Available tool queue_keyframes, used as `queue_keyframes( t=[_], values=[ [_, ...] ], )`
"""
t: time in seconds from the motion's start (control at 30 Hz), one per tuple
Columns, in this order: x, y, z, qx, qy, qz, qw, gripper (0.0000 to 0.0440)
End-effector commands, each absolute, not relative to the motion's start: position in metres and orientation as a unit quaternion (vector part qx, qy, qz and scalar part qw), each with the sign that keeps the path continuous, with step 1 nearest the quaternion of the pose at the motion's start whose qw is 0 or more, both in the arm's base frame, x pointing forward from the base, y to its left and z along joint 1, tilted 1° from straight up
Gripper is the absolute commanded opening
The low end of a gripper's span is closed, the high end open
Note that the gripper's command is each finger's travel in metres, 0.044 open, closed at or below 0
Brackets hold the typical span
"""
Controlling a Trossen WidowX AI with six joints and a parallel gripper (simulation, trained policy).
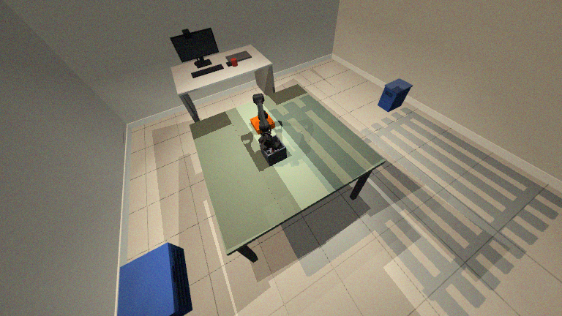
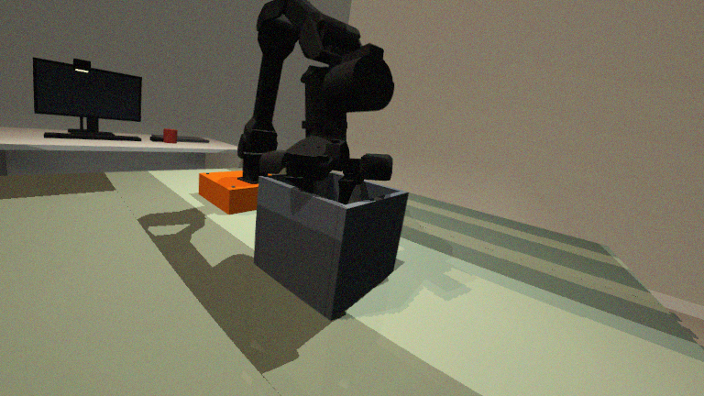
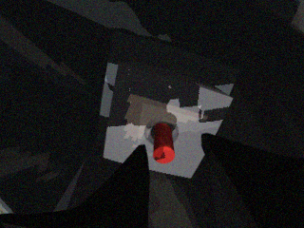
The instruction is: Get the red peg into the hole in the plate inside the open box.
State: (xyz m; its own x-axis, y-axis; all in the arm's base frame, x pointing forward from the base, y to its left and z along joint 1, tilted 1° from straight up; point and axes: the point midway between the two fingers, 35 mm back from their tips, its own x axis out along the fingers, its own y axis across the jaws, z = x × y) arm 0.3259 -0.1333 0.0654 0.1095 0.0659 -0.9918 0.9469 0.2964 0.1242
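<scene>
Red against a pale plate [image 3: 186, 159], the peg [image 3: 163, 140] stands with its lower end at the ringed hole inside the open grey box [image 1: 276, 158] [image 2: 298, 236] [image 3: 166, 52]; its depth cannot be told. Fingers parted on either side, the gripper [image 1: 271, 145] [image 2: 329, 197] [image 3: 174, 144] reaches into the box, holding nothing

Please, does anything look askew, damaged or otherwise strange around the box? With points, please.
Nothing clearly stands out. In the open box [image 1: 276, 158] [image 2: 295, 236], the red peg [image 3: 163, 142] stands at the hole, between the parted fingers of the gripper [image 3: 174, 144]. Whether it is fully seated, I cannot tell.
</scene>
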Motion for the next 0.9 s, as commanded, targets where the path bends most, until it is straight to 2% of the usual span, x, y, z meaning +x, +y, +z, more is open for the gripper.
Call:
queue_keyframes(
  t=[0.0, 0.87],
  values=[
    [0.33, -0.138, 0.076, 0.476, 0.548, -0.362, 0.585, 0.0199],
    [0.367, -0.17, 0.166, 0.549, 0.473, -0.254, 0.641, 0.0253]
  ],
)
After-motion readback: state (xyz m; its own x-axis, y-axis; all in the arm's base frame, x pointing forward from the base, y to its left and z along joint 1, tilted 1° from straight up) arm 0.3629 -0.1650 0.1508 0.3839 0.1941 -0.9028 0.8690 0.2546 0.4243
